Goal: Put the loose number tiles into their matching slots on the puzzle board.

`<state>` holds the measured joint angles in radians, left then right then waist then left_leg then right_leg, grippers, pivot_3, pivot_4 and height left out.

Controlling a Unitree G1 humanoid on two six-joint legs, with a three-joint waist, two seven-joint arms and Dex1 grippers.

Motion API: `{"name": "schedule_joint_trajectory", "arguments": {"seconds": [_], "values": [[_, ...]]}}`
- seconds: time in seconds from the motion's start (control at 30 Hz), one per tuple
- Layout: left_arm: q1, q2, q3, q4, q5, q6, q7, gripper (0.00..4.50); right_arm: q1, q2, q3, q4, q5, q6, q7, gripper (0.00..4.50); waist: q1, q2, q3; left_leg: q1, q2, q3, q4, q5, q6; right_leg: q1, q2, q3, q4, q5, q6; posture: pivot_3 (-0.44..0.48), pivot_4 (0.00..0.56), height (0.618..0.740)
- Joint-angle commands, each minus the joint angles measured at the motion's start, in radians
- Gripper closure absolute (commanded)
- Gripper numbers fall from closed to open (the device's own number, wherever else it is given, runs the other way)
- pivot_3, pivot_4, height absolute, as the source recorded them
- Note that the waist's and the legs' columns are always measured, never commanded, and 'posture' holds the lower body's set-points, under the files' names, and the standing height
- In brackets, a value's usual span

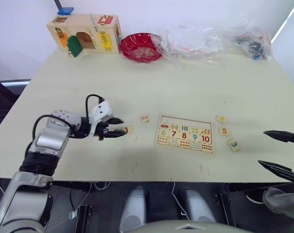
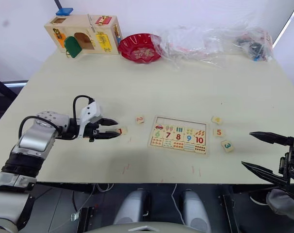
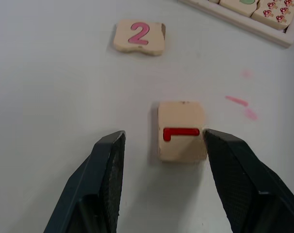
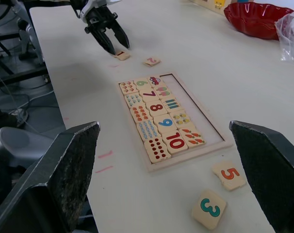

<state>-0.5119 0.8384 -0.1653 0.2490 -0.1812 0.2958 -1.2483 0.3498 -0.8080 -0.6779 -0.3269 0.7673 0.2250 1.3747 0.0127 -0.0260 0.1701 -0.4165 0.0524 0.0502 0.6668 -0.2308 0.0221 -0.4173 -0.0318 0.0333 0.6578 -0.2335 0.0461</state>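
Left tool (image 3: 159,145) held open, nothing gripped — tile 1 (image 3: 182,131) sits between its fingers, nearer one. Puzzle board (image 1: 186,133) lies beyond, toward the bench's right edge — right tool (image 2: 270,155) open, empty.

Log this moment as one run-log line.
left pincer: open, straddling tile 1 | right pincer: open, idle | board: top row empty

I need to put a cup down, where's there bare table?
Widest bare patch: between the board and the red bowl. Also bare along the near edge below the board. Crowded right of the board, around tiles 4, 5, 3.
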Motion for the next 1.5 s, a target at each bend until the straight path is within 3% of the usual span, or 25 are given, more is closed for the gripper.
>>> {"name": "schedule_joint_trajectory", "arguments": {"seconds": [0.03,1.5], "values": [[-0.015,-0.002,-0.003,-0.015,0.014,-0.006,-0.01,1.76,0.009,0.007,-0.028,-0.02,0.007,-0.02,-0.004,0.0,-0.001,0.0,0.0,0.0,0.0,0.0,0.0,0.0,0.0,0.0,0.0,0.0,0.0,0.0,0.0,0.0,0.15,0.74],[0.043,0.007,0.014,-0.044,0.046,-0.008,-0.016,1.76,0.053,0.068,-0.055,-0.016,0.07,-0.076,0.024,0.0,-0.001,0.0,0.0,0.0,0.0,0.0,0.0,0.0,0.0,0.0,0.0,0.0,0.001,0.0,0.0,0.0,0.15,0.74]]}}
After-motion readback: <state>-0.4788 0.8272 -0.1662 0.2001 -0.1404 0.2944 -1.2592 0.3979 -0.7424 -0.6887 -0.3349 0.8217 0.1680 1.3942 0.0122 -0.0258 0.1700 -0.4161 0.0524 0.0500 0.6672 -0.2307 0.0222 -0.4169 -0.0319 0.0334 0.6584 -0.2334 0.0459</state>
